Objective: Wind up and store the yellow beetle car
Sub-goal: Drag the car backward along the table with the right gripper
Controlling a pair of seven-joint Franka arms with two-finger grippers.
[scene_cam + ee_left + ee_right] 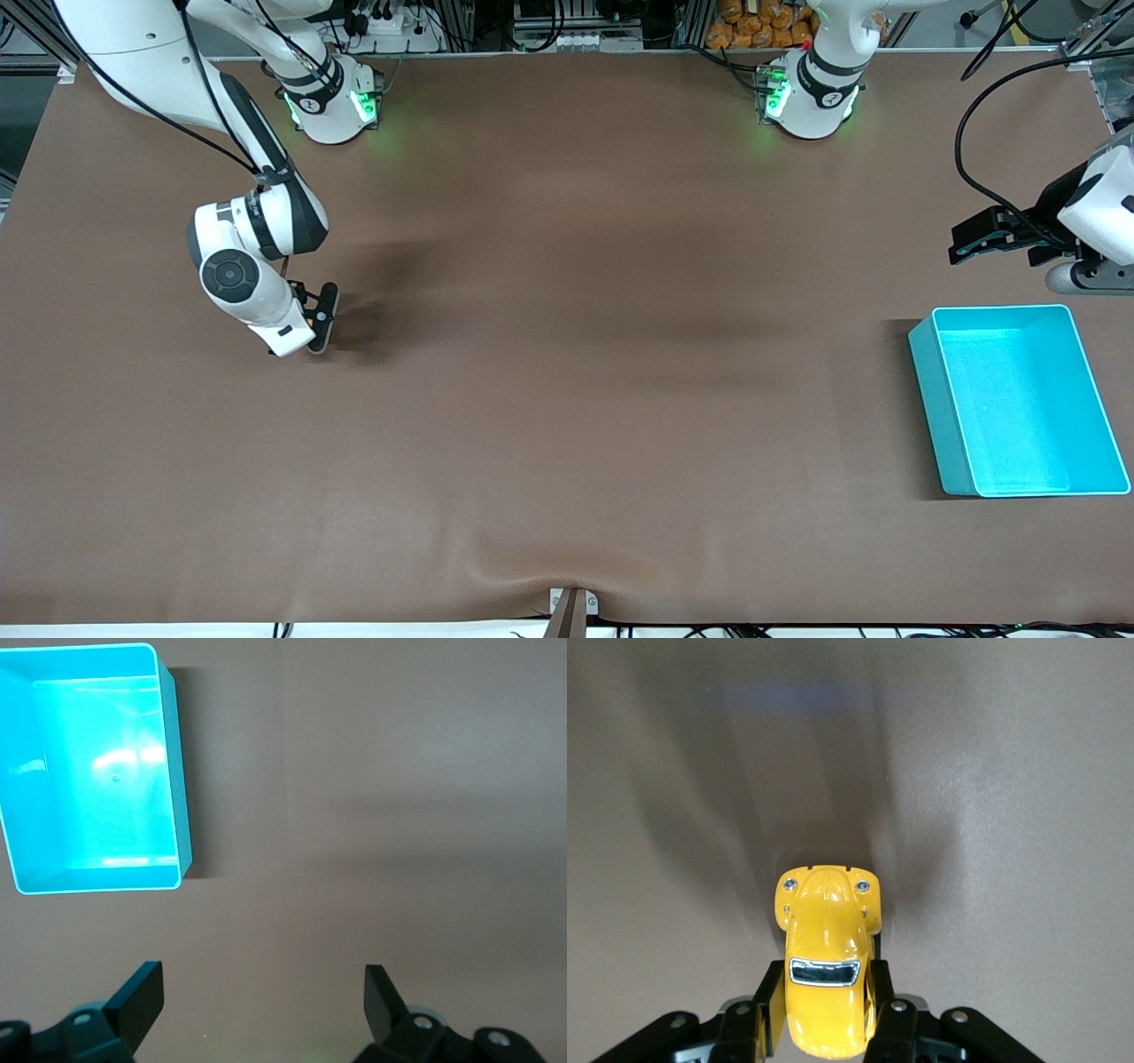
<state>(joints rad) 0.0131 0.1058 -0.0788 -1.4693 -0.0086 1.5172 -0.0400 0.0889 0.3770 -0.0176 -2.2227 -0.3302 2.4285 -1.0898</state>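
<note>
right gripper (826,1014): clamped on car (826,970) by its sides, low at right arm's table end, likely for winding | left gripper (264,1001): jaws wide, empty, waits just beside bin (1019,399) | bin holds nothing, storing pending

bin (926,390): on the counter (567,399), toward the left arm's end
car (827,970): between the right gripper (824,1014) fingers, low over the counter

Only the teal bin (1019,399) interrupts the brown table (567,354).
</note>
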